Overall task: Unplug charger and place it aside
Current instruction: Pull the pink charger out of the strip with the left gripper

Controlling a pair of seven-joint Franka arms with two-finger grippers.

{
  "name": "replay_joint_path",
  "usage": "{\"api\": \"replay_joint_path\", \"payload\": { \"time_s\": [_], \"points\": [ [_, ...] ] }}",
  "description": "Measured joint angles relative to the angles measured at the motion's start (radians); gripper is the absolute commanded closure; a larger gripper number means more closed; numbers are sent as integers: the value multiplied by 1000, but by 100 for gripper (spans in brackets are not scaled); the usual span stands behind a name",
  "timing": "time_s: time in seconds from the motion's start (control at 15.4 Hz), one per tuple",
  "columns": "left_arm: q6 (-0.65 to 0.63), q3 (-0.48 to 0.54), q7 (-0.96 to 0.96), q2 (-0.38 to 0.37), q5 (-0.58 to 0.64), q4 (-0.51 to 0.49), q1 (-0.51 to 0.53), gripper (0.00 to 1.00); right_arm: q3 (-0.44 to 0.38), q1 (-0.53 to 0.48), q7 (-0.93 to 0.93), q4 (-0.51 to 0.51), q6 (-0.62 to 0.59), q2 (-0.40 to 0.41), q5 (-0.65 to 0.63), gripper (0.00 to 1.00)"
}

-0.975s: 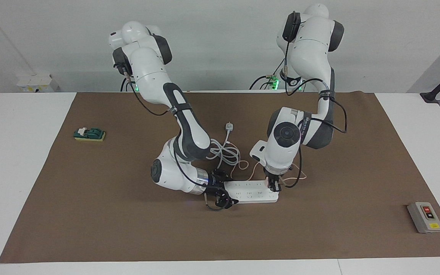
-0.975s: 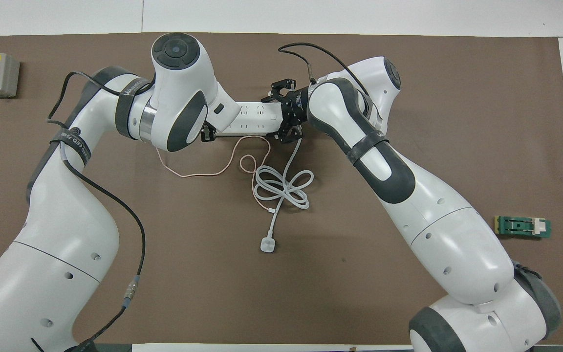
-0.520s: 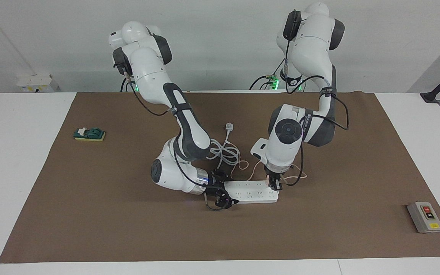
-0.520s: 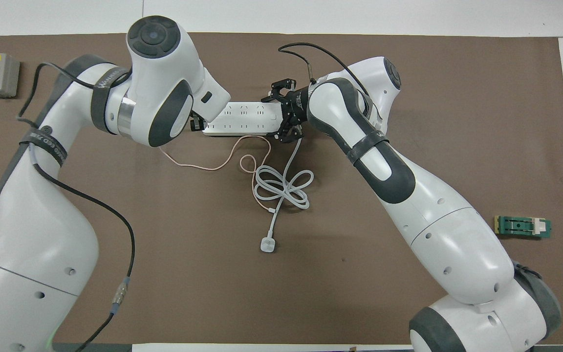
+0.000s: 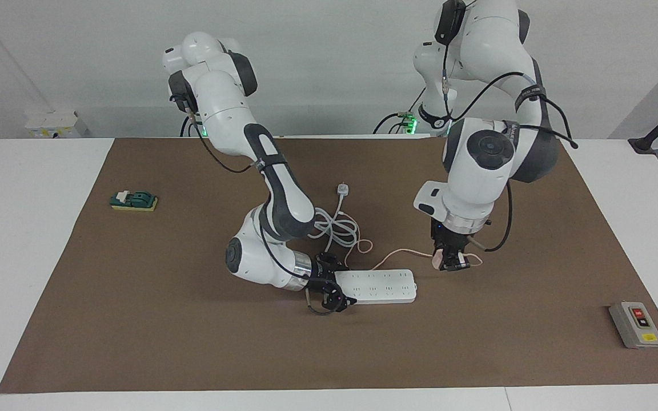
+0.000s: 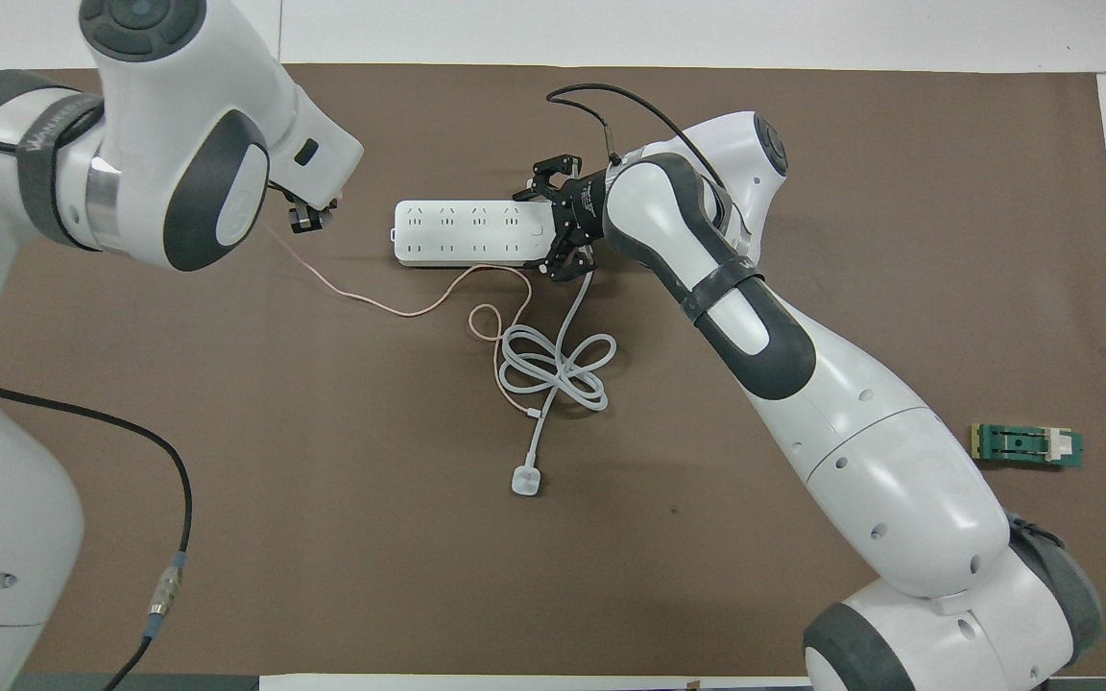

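Nearest the robots: the white plug (image 5: pixel 341 189) on its thick cord (image 5: pixel 337 228), coiled loosely on the counter (image 5: pixel 135 319). The charger's pink cable (image 5: pixel 397 253) runs from beside that coil out to the left gripper.

Left gripper (image 5: pixel 448 264): off the strip, raised over bare mat toward the left arm's end of the counter. Fingers pinching the charger (image 5: pixel 437 261), a small pale pink block; prongs not resolvable. Charger is out of the socket and clear of the power strip (image 5: pixel 379 285). Not yet set down.

Right gripper (image 5: pixel 332 288): low at the cord end of the power strip, fingers spread either side of it; judged to be bracing the strip, actual contact not confirmed.

Farther out: grey button box (image 5: pixel 636 324) near the left arm's end.

Risks from here:
- Cable has slack now, but a long carry could draw it taut and tug the coil or the strip's cord, where the two lie close together.
- Small block in a narrow pinch: cable tension could twist it out before placement.
- Release from height: charger may bounce or roll.
- If the right gripper lets go early, a snagged cable could shift the strip.
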Motion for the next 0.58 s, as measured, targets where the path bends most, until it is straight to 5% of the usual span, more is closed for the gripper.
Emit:
{"api": "replay_joint_path", "payload": {
  "time_s": [0.58],
  "points": [
    [-193,0,108,-152,-19,-21,186,100,0,-16,12,1,-27,-29,0,0]
  ]
}}
